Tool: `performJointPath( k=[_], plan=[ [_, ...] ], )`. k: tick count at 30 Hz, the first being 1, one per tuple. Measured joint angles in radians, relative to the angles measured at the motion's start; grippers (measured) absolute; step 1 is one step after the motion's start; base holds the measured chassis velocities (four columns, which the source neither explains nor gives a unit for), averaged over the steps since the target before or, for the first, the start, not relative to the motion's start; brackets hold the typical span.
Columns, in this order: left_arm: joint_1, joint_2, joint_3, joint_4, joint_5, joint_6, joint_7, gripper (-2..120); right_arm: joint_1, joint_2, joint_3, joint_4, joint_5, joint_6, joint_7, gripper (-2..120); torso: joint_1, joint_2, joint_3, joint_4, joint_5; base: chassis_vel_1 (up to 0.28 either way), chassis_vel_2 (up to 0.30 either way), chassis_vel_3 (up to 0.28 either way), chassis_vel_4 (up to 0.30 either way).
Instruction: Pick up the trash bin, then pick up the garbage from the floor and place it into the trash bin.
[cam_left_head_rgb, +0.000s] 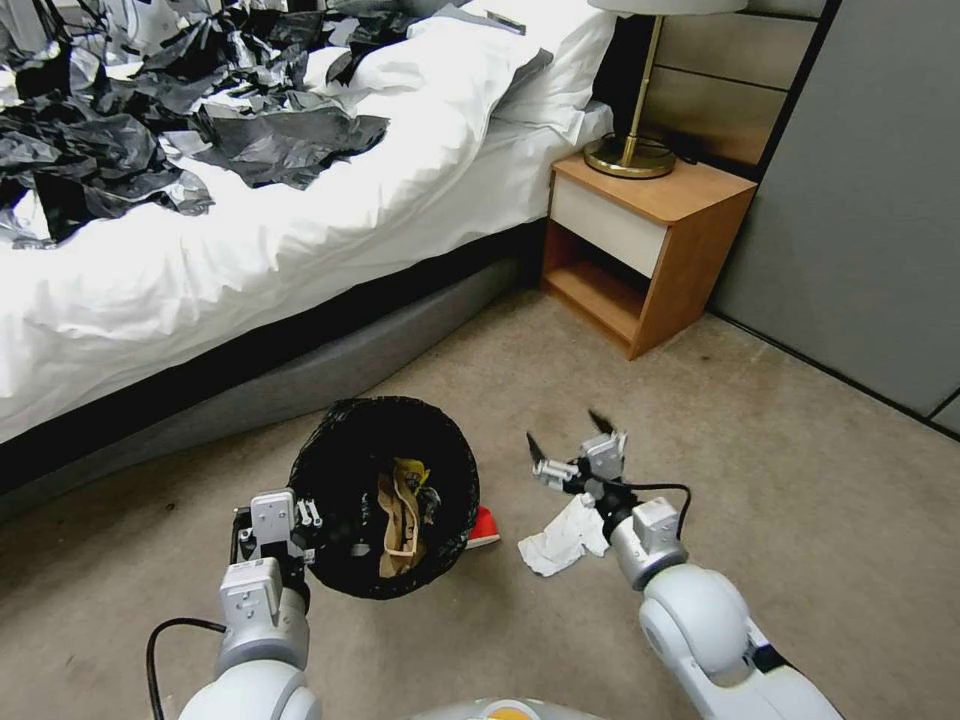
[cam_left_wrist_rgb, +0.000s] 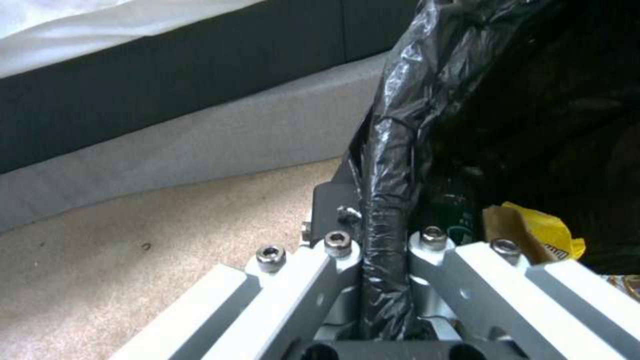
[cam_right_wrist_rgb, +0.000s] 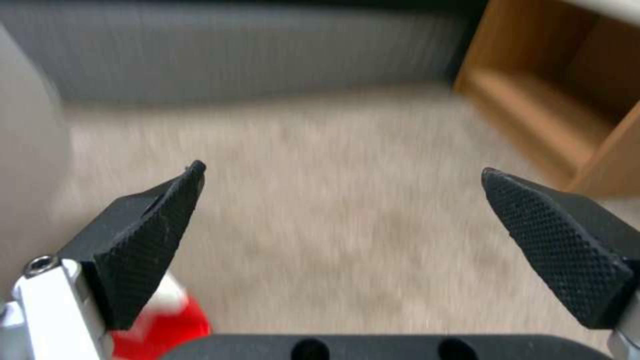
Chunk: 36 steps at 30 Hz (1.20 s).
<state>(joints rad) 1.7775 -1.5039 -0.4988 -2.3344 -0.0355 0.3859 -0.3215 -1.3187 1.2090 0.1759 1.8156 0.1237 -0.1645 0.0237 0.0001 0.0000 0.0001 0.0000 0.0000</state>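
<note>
So your left gripper (cam_left_head_rgb: 300, 520) is clamped on the bag-lined rim of the trash bin (cam_left_head_rgb: 385, 495), holding it off the carpet (cam_left_head_rgb: 700, 420) and tipped so its mouth faces you, easy to drop stuff in. Your right gripper (cam_left_head_rgb: 572, 447) hangs spread wide and empty just over the crumpled tissue (cam_left_head_rgb: 562, 538); a red-white packet (cam_left_head_rgb: 484, 527) peeks out beside the bin.

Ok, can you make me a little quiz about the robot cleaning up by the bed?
1. True or false: the left gripper is clamped on the trash bin rim.
2. Which litter lies on the carpet beside the right gripper? A) white tissue B) a banana C) a sock
3. Fill in: the right gripper's fingers are ___.

Key: 1 true; 2 A; 3 open.
</note>
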Motion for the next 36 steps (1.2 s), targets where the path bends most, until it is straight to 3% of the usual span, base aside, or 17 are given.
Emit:
performJointPath(
  k=[4,12,30,33,36],
  plan=[
    [-0.004,-0.002,-0.001,0.009,0.002,0.0,0.0,0,0.052,0.026,-0.014,-0.19,-0.038,-0.001,-0.014,100,0.0,0.0,0.0,0.0,0.0,0.0,0.0,0.0,0.0],
    [-0.011,-0.003,-0.004,0.018,0.003,0.0,0.001,0,0.093,0.048,-0.012,-0.407,-0.071,0.054,-0.042,100,0.0,0.0,0.0,0.0,0.0001,0.0,0.0,0.0,0.0],
    [-0.011,0.0,-0.002,0.024,0.002,-0.005,0.001,0,0.097,0.059,0.03,-0.569,-0.081,0.114,-0.05,100,0.0,0.0,0.0,0.0,-0.0001,0.0,0.0,0.0,0.0],
    [-0.011,-0.001,0.001,0.023,0.003,-0.005,0.001,0,0.094,0.062,0.033,-0.582,-0.079,0.121,-0.05,93,0.0,0.0,0.0,0.0,0.0,0.0,0.0,0.0,0.0],
    [-0.009,-0.002,0.002,0.019,0.005,-0.005,0.001,0,0.096,0.069,0.034,-0.604,-0.073,0.133,-0.053,78,0.0,0.0,0.0,0.0,0.0,0.0,0.0,0.0,0.0]
  ],
)
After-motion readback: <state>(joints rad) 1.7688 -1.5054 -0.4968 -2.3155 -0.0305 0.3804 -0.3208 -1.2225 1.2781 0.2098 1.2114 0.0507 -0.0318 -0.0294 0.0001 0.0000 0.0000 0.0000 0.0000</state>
